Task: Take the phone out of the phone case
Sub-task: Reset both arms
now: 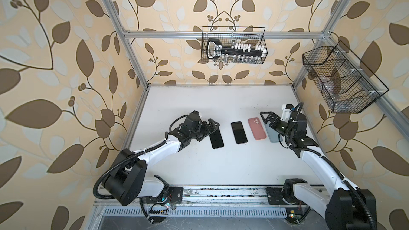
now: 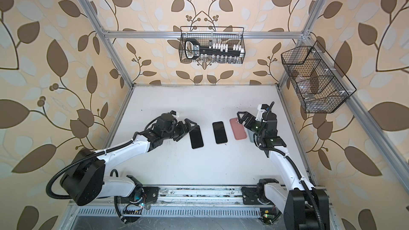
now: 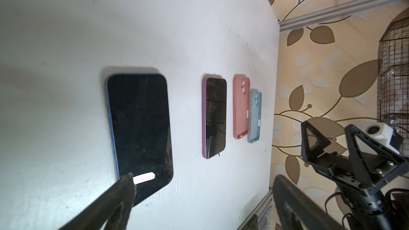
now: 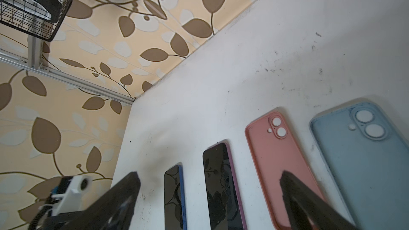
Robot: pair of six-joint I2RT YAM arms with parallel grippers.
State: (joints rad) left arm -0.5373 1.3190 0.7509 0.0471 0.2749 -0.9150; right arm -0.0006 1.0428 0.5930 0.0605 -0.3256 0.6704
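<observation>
Table (image 1: 199, 102) holds a row across its middle, long axes toward the back edge. Left gripper (image 1: 214, 128), spread wide and empty, sits at the back end of the blue-edged phone (image 1: 217, 141). Right gripper (image 1: 266, 119), equally spread and empty, hovers over the empty blue case (image 1: 271, 137), beside the pink case (image 1: 256, 129).

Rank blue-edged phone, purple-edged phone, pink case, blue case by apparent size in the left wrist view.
1. blue-edged phone, nearest the camera
2. purple-edged phone
3. pink case and blue case: too alike to rank

Top views overhead, downward; wrist views near table (image 3: 66, 29).
</observation>
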